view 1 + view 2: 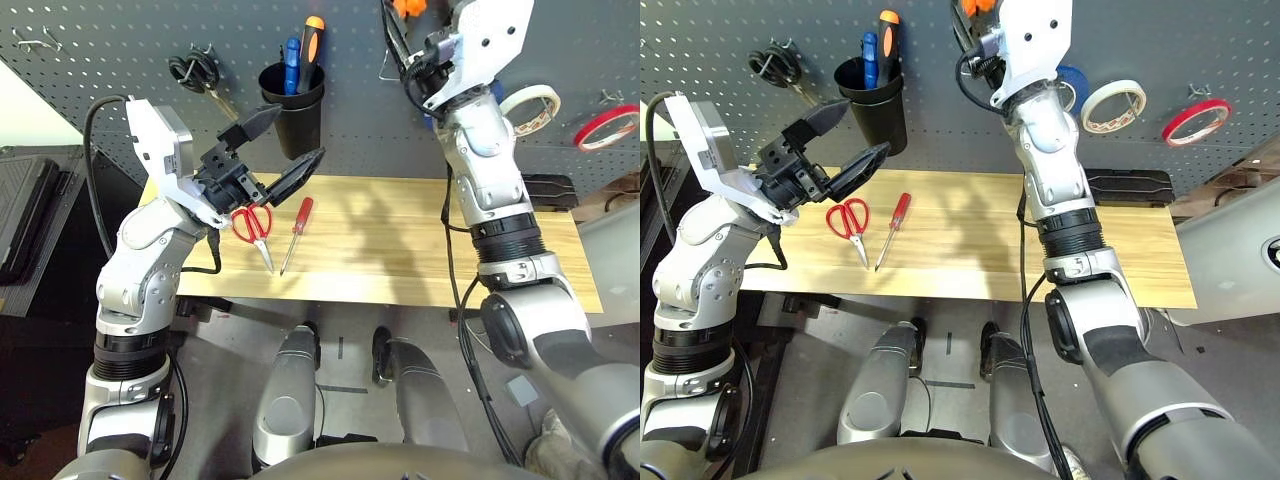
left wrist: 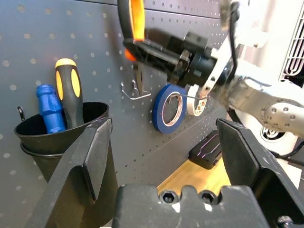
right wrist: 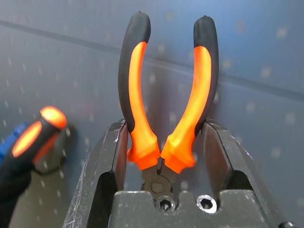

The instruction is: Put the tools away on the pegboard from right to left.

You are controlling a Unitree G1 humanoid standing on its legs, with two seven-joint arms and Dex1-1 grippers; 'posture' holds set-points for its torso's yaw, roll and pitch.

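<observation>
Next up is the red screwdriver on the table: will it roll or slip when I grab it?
The screwdriver lies flat on the table, beside the red scissors. Its handle looks rounded, so a nudge would probably roll it. The thin metal shaft is likely slippery; the handle looks the safer grip. It seems stiff and light.

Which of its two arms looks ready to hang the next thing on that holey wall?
The right. Its tool already grips the orange-and-black pliers, raised close to the pegboard. The left tool hangs open and empty above the red scissors and screwdriver on the table.
</observation>
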